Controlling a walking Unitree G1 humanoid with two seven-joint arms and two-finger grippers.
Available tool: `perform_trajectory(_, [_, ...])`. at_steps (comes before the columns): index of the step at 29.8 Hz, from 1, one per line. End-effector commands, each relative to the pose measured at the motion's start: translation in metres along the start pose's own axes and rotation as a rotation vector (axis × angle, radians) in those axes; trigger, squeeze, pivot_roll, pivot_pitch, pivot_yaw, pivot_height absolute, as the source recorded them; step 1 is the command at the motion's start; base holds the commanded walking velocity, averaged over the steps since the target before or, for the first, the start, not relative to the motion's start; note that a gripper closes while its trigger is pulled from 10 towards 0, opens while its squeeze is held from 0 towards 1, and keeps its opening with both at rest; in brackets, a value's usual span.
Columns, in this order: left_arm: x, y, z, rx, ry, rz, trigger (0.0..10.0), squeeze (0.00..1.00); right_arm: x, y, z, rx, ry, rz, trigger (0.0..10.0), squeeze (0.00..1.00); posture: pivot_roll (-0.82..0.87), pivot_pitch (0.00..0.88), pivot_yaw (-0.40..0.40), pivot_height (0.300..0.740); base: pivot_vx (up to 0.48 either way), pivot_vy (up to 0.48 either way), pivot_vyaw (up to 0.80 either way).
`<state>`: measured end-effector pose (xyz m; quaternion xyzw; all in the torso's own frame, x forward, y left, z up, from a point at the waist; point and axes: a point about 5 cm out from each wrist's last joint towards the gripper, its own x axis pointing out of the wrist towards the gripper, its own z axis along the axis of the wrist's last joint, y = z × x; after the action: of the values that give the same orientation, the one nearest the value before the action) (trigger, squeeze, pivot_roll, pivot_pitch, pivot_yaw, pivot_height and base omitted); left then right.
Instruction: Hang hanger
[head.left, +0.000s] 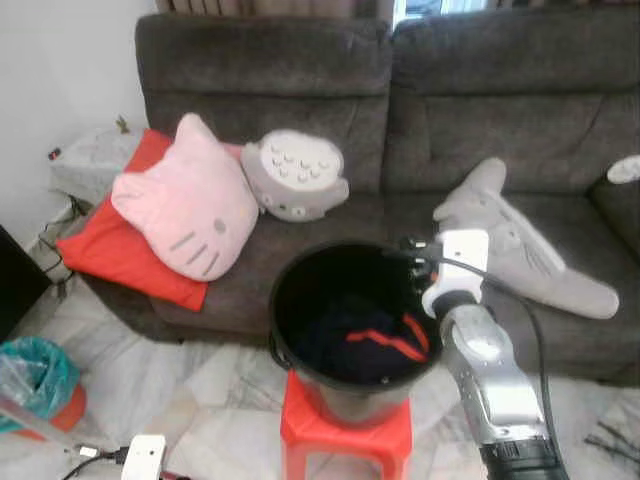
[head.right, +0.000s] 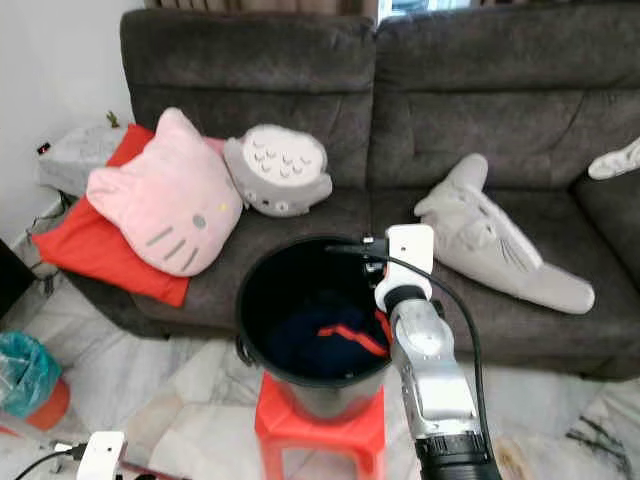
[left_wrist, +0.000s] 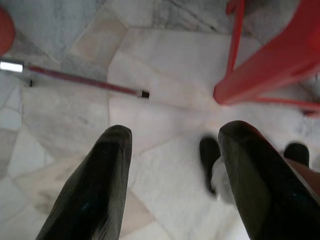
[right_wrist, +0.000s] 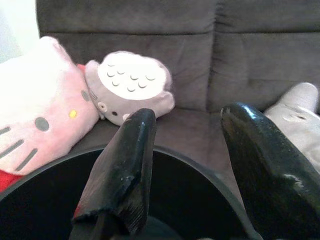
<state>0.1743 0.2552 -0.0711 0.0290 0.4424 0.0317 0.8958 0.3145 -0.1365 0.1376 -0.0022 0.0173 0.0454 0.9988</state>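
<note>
Right claw (head.left: 400, 250) hangs wide and empty over the bucket (head.left: 300, 275) rim; laundry (head.left: 372, 343) lies below it; no hanger can be made out. Left claw (left_wrist: 175, 165), also wide, hangs well above the floor (left_wrist: 165, 55).

Before you stands a dark grey fabric sofa (head.left: 470, 90). On its left seat a pink cat-face plush cushion (head.left: 190, 200) leans on a flat red cushion (head.left: 105, 245), with a round grey owl-like plush (head.left: 295, 175) touching it. A long grey shark-like plush (head.left: 520, 245) lies on the right seat. A teal plastic bag (head.left: 30, 375) lines an orange-red bin on the pale marble tile floor (head.left: 215, 375) at far left.
</note>
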Motion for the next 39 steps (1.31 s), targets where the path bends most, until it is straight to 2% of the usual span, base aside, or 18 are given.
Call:
perform_trajectory(1, [0.0,-0.004,-0.007,-0.002,0.034,0.0,10.0,0.0,0.0,0.009,0.001,-0.003,0.0,0.028,10.0,0.0,-0.07,0.007,0.053,0.74,0.0,0.0,0.0])
perform_trajectory(2, [0.001,-0.012,-0.008,-0.001,0.034,-0.01,10.0,0.0,0.0,0.009,0.001,-0.002,0.002,0.028,10.0,0.0,-0.07,0.007,0.053,0.74,0.0,0.0,0.0])
perform_trajectory(6, [0.002,-0.025,-0.012,0.001,0.043,-0.025,10.0,0.0,-0.001,0.009,0.0,-0.002,0.009,0.033,10.0,0.0,-0.07,0.007,0.052,0.74,0.0,0.0,0.0])
perform_trajectory(8, [0.002,-0.025,-0.013,0.0,0.046,-0.024,10.0,0.0,-0.003,0.009,-0.001,-0.011,0.018,0.034,10.0,0.0,-0.07,0.008,0.051,0.74,0.0,0.0,0.0])
perform_trajectory(13, [-0.001,-0.006,-0.013,-0.005,0.047,-0.003,10.0,0.0,-0.018,0.006,-0.012,-0.018,0.097,0.033,10.0,0.0,-0.08,0.01,0.05,0.74,0.0,0.0,0.0])
perform_trajectory(18, [-0.002,0.002,-0.009,-0.006,0.041,0.005,10.0,0.0,-0.035,-0.003,-0.015,-0.047,0.128,0.097,10.0,0.0,-0.09,0.011,0.049,0.74,0.0,0.0,0.0])
perform_trajectory(21, [0.001,-0.007,-0.007,-0.005,0.035,-0.006,10.0,0.0,-0.046,-0.013,-0.021,-0.063,0.214,0.183,10.0,0.0,-0.1,0.01,0.05,0.74,0.0,0.0,0.0])
perform_trajectory(22, [0.002,-0.012,-0.007,-0.004,0.035,-0.012,10.0,0.0,-0.05,-0.017,-0.027,-0.12,0.265,0.215,10.0,0.0,-0.1,0.01,0.05,0.74,0.0,0.0,0.0])
perform_trajectory(27, [0.003,-0.027,-0.009,0.002,0.037,-0.029,10.0,0.0,-0.061,-0.031,-0.031,-0.082,0.338,0.251,10.0,0.0,-0.1,0.003,0.049,0.74,0.0,0.0,0.0])
perform_trajectory(28, [0.003,-0.029,-0.01,0.004,0.038,-0.031,10.0,0.0,-0.065,-0.034,-0.029,-0.063,0.334,0.302,10.0,1.0,-0.1,0.003,0.049,0.74,0.0,0.0,0.0])
perform_trajectory(32, [0.002,-0.023,-0.012,0.003,0.044,-0.025,10.0,0.0,-0.071,-0.041,-0.025,-0.045,0.331,0.352,10.0,1.0,-0.1,0.0,0.049,0.74,0.0,0.0,0.0])
perform_trajectory(36, [-0.001,-0.006,-0.012,0.0,0.047,-0.004,10.0,0.0,-0.073,-0.062,-0.024,-0.033,0.354,0.311,10.0,1.0,-0.1,0.0,0.048,0.74,0.0,0.0,0.0])
perform_trajectory(38, [-0.002,0.001,-0.012,-0.001,0.047,0.004,10.0,0.0,-0.073,-0.066,-0.023,-0.033,0.352,0.314,10.0,1.0,-0.1,0.0,0.048,0.74,0.0,0.0,0.0])
perform_trajectory(39, [-0.003,0.004,-0.012,0.0,0.049,0.008,10.0,0.0,-0.073,-0.063,-0.016,0.003,0.322,0.361,10.0,1.0,-0.1,0.0,0.05,0.74,0.0,0.0,0.0])
